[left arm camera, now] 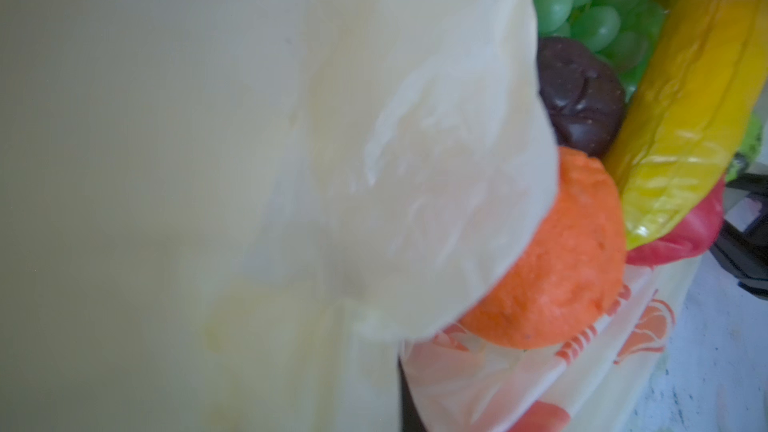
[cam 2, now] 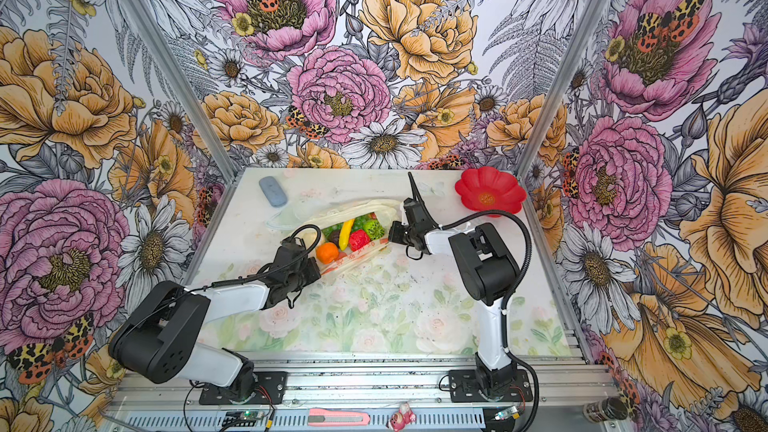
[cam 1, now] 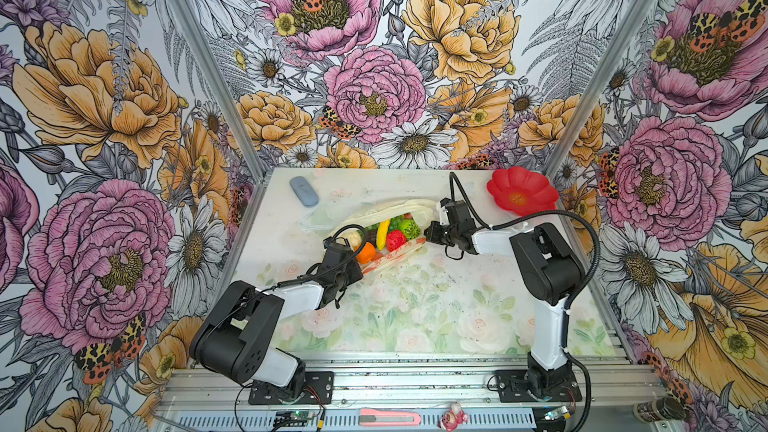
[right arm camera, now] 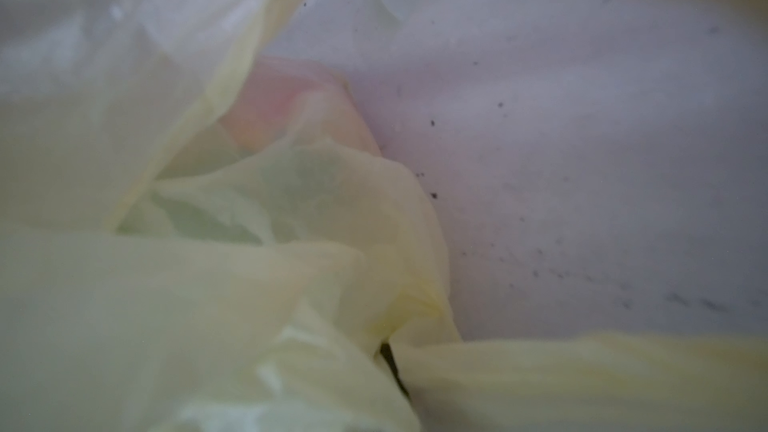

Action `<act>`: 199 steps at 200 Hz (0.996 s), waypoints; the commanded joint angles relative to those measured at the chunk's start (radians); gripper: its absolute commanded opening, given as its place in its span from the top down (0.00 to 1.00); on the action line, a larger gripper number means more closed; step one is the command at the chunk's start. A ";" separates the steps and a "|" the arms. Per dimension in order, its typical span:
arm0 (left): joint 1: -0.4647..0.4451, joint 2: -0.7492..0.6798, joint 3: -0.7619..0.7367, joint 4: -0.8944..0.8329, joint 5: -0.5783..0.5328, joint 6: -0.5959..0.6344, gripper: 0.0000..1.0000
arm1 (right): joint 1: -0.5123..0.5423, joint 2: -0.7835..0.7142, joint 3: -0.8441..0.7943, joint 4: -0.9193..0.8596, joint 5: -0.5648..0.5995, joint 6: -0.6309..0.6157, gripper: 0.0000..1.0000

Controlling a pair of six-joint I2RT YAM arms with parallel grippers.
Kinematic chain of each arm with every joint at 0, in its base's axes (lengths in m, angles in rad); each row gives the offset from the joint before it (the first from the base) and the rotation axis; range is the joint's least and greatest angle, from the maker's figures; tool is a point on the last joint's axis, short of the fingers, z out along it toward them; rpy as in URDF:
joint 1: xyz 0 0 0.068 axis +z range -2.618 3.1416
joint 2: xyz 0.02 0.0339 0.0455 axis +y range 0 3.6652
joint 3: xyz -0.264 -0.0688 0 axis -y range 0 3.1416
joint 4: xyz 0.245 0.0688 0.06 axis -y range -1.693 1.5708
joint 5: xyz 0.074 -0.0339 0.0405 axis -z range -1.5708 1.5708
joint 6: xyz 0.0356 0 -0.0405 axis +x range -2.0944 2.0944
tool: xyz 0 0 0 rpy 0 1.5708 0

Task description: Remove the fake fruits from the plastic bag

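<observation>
Left gripper [cam 1: 353, 261] pinching bag [cam 1: 390, 206] edge beside orange [cam 1: 366, 252]; right gripper [cam 1: 429, 236] pinching opposite edge. Film blocks both wrist views. Red plate [cam 1: 521, 191], blue case [cam 1: 303, 191] behind, apart.

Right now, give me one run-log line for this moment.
phase: holding bag open | left pincer: shut on bag edge | right pincer: shut on bag's opposite end | fruits: all inside bag

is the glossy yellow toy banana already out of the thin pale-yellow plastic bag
No, the glossy yellow toy banana lies in the open mouth of the thin pale-yellow plastic bag, beside a round orange toy fruit.
</observation>
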 commanded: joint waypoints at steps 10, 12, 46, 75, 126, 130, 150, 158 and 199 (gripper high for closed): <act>0.079 -0.048 -0.008 -0.010 0.006 0.053 1.00 | 0.038 0.064 0.135 -0.002 -0.011 -0.004 0.94; 0.079 -0.052 -0.007 -0.013 0.005 0.056 1.00 | 0.041 0.063 0.137 -0.002 -0.009 -0.003 0.94; 0.064 -0.081 -0.007 -0.046 -0.002 0.085 1.00 | 0.033 0.024 0.116 -0.005 0.010 -0.003 0.84; 0.029 -0.067 -0.006 -0.041 0.012 0.106 1.00 | 0.011 -0.023 0.078 -0.021 0.001 -0.014 0.69; 0.000 -0.051 0.005 -0.041 0.016 0.153 1.00 | 0.004 -0.142 0.024 -0.063 -0.081 -0.080 0.29; 0.000 -0.050 0.008 -0.041 0.022 0.161 1.00 | 0.004 -0.152 0.019 -0.063 -0.095 -0.085 0.27; -0.003 -0.039 0.036 -0.067 0.043 0.206 1.00 | -0.011 -0.222 -0.031 -0.067 -0.110 -0.084 0.17; -0.003 -0.038 0.041 -0.074 0.043 0.221 1.00 | -0.027 -0.256 -0.056 -0.072 -0.107 -0.081 0.15; -0.003 -0.042 0.056 -0.082 0.062 0.282 1.00 | -0.208 -0.475 -0.206 -0.119 -0.038 -0.044 0.14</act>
